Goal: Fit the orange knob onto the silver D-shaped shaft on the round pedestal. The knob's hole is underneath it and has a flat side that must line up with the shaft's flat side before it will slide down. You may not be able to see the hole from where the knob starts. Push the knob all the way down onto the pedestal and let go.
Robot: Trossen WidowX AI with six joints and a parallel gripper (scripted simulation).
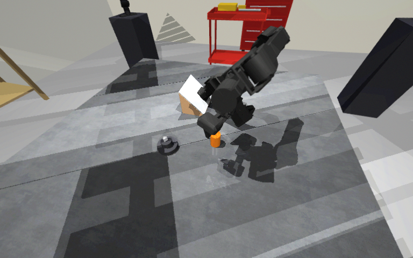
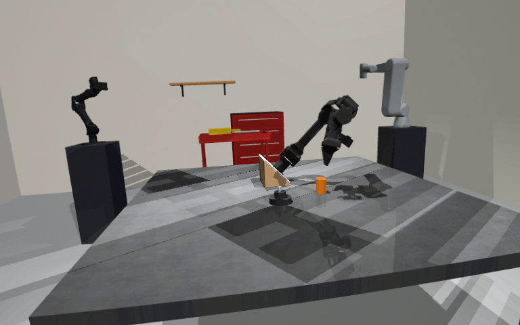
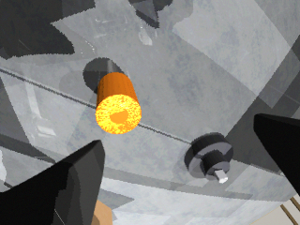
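Note:
The orange knob [image 1: 215, 141] [image 2: 321, 186] [image 3: 116, 89] stands upright on the table, its speckled top facing the wrist camera; its underside hole is hidden. The round dark pedestal [image 1: 171, 150] [image 2: 281, 200] [image 3: 195, 158] stands to its left in the top and exterior views. The short silver shaft [image 1: 165, 138] [image 2: 279, 188] [image 3: 221, 176] points up from it, with nothing on it. My gripper [image 1: 210, 135] [image 2: 326, 163] [image 3: 180, 135] is open and empty, fingers down, above the table near the knob. In the wrist view the knob lies up and left of the gap between the fingertips.
A wooden wedge [image 1: 186, 105] [image 2: 270, 177] [image 3: 104, 214] with a white sloping face stands behind the pedestal, beside the arm's base. A red cart [image 1: 226, 57] [image 2: 234, 137] and dark stands [image 1: 130, 36] [image 2: 93, 183] are beyond the table.

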